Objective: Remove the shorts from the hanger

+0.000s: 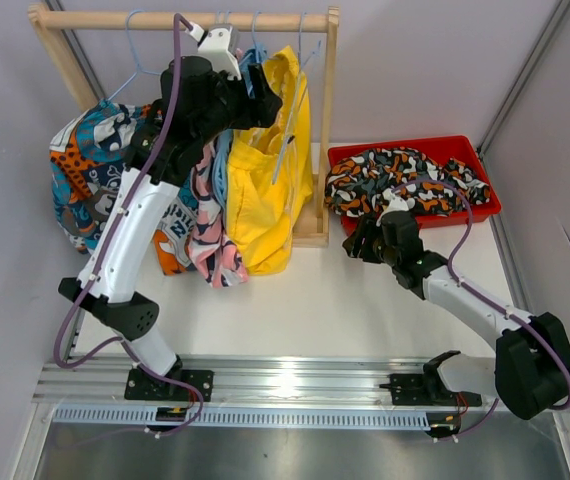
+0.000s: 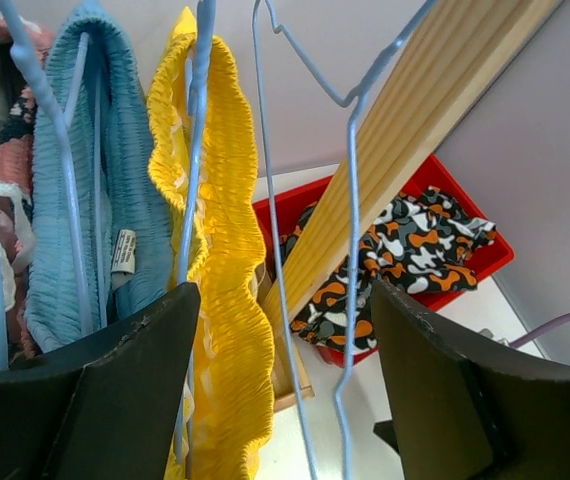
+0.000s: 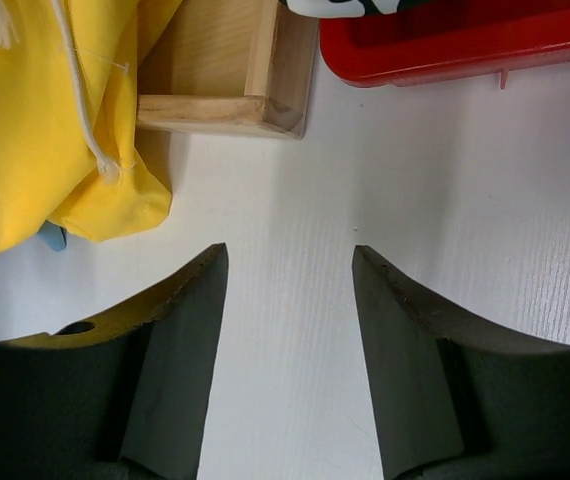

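Observation:
Yellow shorts [image 1: 270, 170] hang on a light-blue wire hanger on the wooden rack; their gathered waistband shows in the left wrist view [image 2: 220, 200]. Beside them hang light blue shorts [image 2: 75, 200], pink shorts with dark marks [image 1: 210, 235] and teal-orange-white patchwork shorts [image 1: 85, 170]. The black-orange-white blotched shorts [image 1: 405, 180] lie in the red bin. My left gripper [image 1: 265, 95] is open, raised at the rail; the yellow waistband and an empty wire hanger [image 2: 350, 250] lie between its fingers [image 2: 285, 300]. My right gripper [image 1: 360, 242] is open and empty, low over the table [image 3: 290, 260].
The wooden rack has a top rail [image 1: 195, 20], a right post [image 1: 330, 100] and a base foot [image 3: 225, 100] close ahead of my right gripper. The red bin [image 1: 465, 150] stands at the back right against the wall. Walls close in on both sides.

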Robot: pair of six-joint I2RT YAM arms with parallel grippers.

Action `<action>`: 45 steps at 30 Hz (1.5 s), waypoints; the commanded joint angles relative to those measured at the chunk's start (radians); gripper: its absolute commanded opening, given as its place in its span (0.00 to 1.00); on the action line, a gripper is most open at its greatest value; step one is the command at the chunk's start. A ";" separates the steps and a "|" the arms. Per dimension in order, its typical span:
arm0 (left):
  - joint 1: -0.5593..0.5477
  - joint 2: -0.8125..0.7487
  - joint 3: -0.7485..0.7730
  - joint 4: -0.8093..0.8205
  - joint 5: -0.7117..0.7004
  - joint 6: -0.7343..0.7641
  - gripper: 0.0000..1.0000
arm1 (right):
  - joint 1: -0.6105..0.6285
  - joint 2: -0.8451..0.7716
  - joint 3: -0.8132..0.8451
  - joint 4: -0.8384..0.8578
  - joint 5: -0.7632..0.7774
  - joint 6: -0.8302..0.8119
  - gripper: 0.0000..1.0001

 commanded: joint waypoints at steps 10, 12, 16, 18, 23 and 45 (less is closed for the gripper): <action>0.013 -0.068 -0.032 0.017 -0.062 0.047 0.75 | 0.005 0.015 -0.015 0.061 0.008 -0.003 0.58; 0.013 -0.080 -0.029 0.020 -0.042 0.042 0.75 | 0.004 0.017 -0.021 0.066 0.008 -0.003 0.58; 0.013 -0.106 -0.029 0.023 -0.031 0.038 0.76 | 0.002 0.021 -0.029 0.072 0.009 0.001 0.58; 0.013 -0.114 -0.029 0.024 -0.036 0.042 0.77 | 0.002 0.023 -0.030 0.078 0.006 0.004 0.57; 0.015 -0.100 -0.030 0.017 -0.057 0.053 0.77 | 0.004 0.026 -0.035 0.089 0.005 0.008 0.57; 0.058 0.080 -0.046 0.075 -0.086 0.026 0.33 | -0.005 0.047 -0.065 0.118 0.003 -0.009 0.56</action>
